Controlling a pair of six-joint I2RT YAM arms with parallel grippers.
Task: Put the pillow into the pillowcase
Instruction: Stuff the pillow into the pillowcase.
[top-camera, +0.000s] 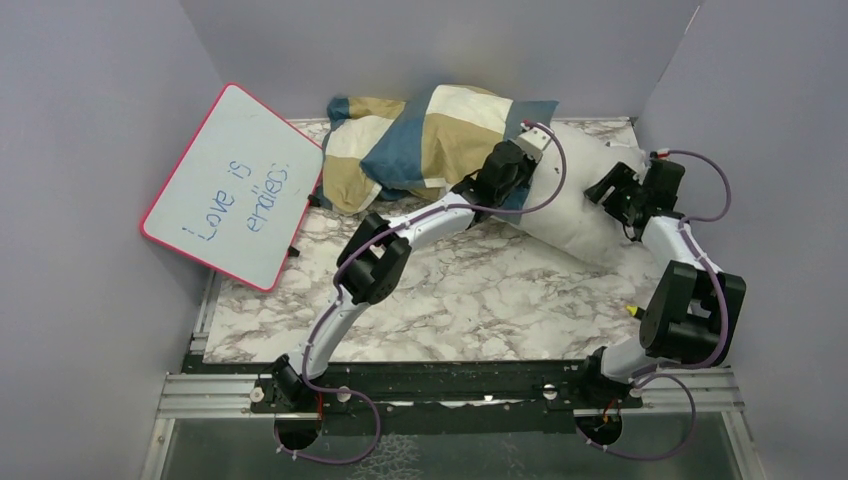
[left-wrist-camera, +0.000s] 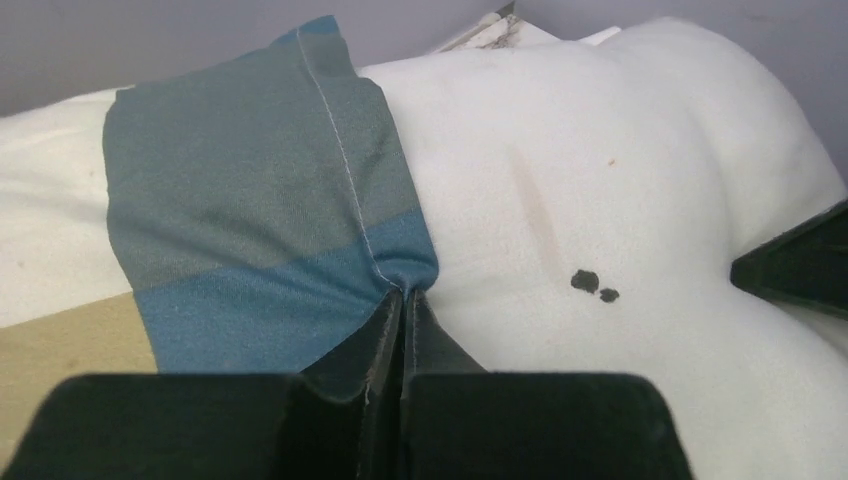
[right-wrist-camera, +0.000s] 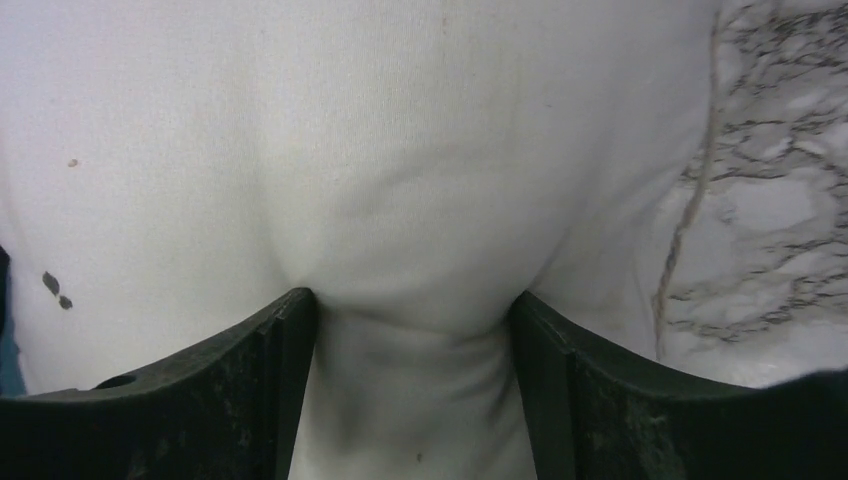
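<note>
Past the whiteboard (top-camera: 232, 185), the pillowcase (top-camera: 420, 140) lies bunched at the back of the table (top-camera: 480, 300), its mouth round the pillow's left end. Your left gripper (left-wrist-camera: 402, 300) pinches its blue edge, jaws nearly together. The pillow (top-camera: 580, 200) juts out to the right, half bare. Your right gripper (right-wrist-camera: 412, 310) is closing on a thick fold of it. You're mid-sleeving, so the next move is probably to let go of that edge and grip the pillow.

1. Left arm (top-camera: 430, 222): white links, blocky black joints.
2. Right arm (top-camera: 665, 240): matching build; yellow mark at 9 o'clock of elbow block.
3. Purple cables (top-camera: 561, 165): looping along both arms.
4. Left gripper (left-wrist-camera: 403, 293): matte black wedge fingers.
</note>
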